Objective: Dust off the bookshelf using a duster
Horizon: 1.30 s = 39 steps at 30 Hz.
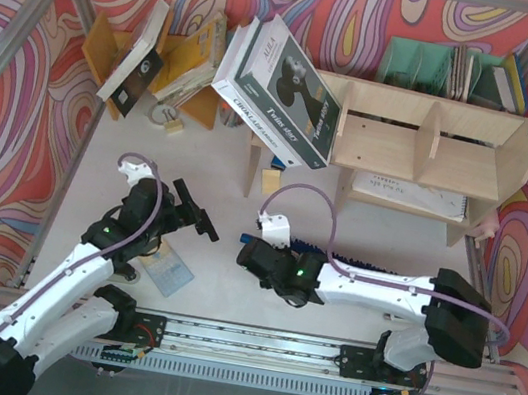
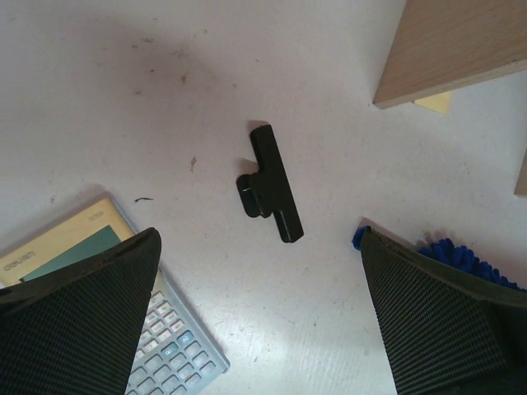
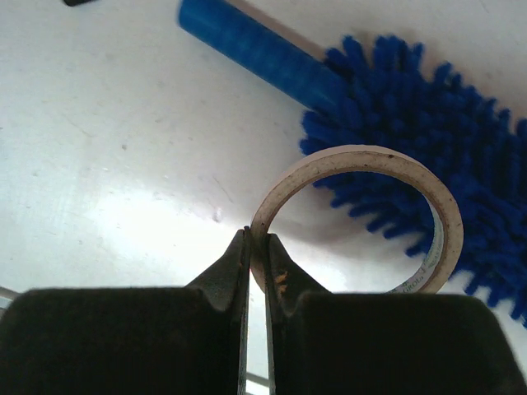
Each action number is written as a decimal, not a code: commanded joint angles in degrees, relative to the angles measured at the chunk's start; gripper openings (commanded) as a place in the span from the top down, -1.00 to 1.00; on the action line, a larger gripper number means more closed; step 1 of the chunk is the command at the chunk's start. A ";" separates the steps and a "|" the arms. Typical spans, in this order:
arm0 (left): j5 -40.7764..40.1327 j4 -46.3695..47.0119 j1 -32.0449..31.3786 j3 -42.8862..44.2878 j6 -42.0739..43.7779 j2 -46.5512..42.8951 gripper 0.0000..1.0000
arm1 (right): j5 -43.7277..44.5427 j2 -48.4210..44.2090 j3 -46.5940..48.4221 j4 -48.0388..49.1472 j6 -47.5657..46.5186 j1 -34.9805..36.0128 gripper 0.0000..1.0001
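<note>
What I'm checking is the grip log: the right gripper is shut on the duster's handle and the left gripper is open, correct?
No. The right gripper is shut on a tape roll, not the duster, which lies beside it, as the right wrist view shows. The left gripper is open.

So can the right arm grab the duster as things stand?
Probably not yet. The right gripper is shut on a tape roll, so its jaws are taken. The duster lies close by with its handle uncovered; once the tape is put down, the way looks free.
</note>
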 commanded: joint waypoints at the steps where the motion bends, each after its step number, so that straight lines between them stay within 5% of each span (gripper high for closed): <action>1: -4.50 -3.97 0.21 0.24 -0.64 -1.79 -0.97 | -3.57 3.43 2.55 8.98 -8.10 0.29 0.67; 21: -14.21 -8.19 0.21 -0.33 -3.98 -6.07 -0.97 | -17.15 16.94 8.86 14.88 -16.99 0.54 0.63; 27: -13.08 -7.18 0.19 -0.45 -3.67 -4.76 -0.97 | -13.78 16.98 9.19 13.11 -15.60 0.49 -0.05; 33: -12.83 -7.41 0.19 -0.20 -3.97 -4.49 -0.97 | -1.71 11.75 8.90 5.47 -8.06 0.55 -0.22; 39: -8.73 -5.68 -0.23 2.14 -4.04 -1.73 -0.97 | 12.97 3.86 8.75 -13.37 17.01 0.46 -0.29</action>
